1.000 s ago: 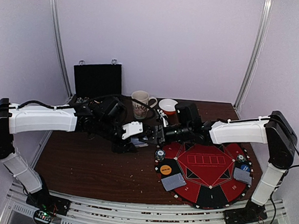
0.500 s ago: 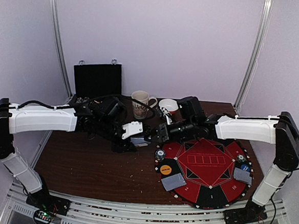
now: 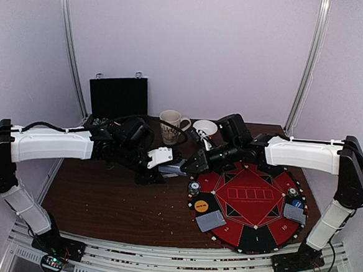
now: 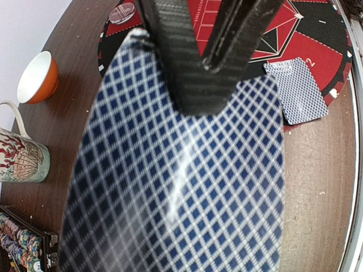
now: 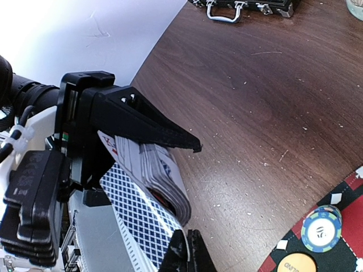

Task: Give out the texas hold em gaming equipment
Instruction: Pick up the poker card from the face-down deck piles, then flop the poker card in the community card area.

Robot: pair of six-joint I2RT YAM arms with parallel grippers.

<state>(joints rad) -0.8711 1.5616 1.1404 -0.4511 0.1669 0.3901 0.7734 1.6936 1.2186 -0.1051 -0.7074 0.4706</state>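
- Top external: mat (image 3: 257,211) lies on the right half of the table, with dealt cards (image 3: 211,221) at its near-left seat and another small pile at the right seat. I'd judge the deal is only partly done. The handover is happening off the mat, over bare wood, so any drop lands outside the layout
- left gripper (image 3: 170,167) is clamped on the deck (image 5: 164,175), held in the air just left of the mat's edge. The right wrist view shows the free end of the stack bowed and splayed. A hard tug could drag out several cards or shift the whole stack between the jaws
- right gripper (image 5: 186,249) has its fingertips pinched together on the edge of the outer card (image 5: 139,218), which is peeled away from the deck. The bite is right at the card's rim, so the card could slip out on the swing. Frame cuts off at the pinch, so probably one card, can't confirm
- chip (image 5: 320,229) and orange button (image 5: 296,263) sit on the mat's left rim near the handover. A low carry toward a seat could clip them
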